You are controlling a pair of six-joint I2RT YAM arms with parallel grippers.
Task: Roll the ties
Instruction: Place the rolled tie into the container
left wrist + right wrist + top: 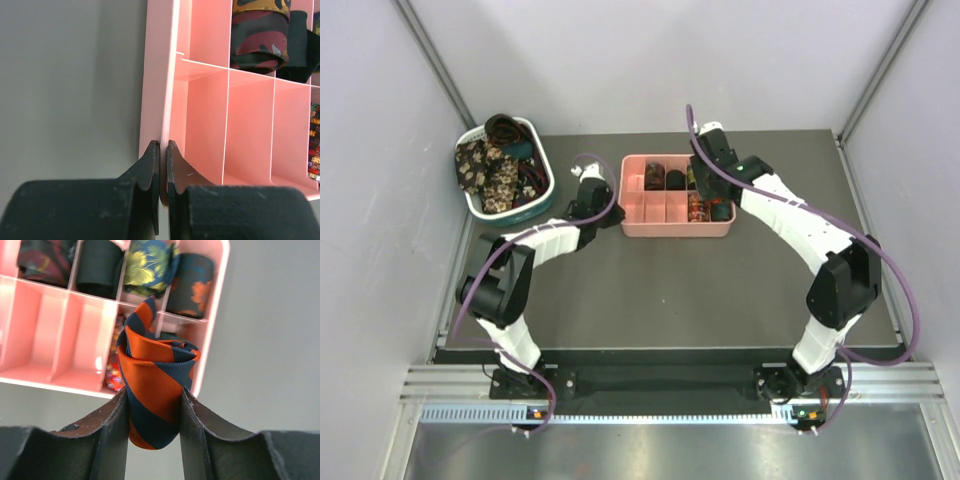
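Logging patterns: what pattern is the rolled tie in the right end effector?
Rolled tie: orange and navy diagonal stripes, clearest in the right wrist view.

Left fingers [150, 167] clamped on pink tray [200, 135] side wall; rolled ties [259, 42] in far compartments

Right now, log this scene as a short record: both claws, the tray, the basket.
left claw: shut, pinching the left wall of the pink tray
right claw: shut on a rolled orange-and-navy striped tie, over the tray's right end
tray back row: rolled ties in four slots
tray front row: three left compartments empty
basket: left of the tray, holding loose ties
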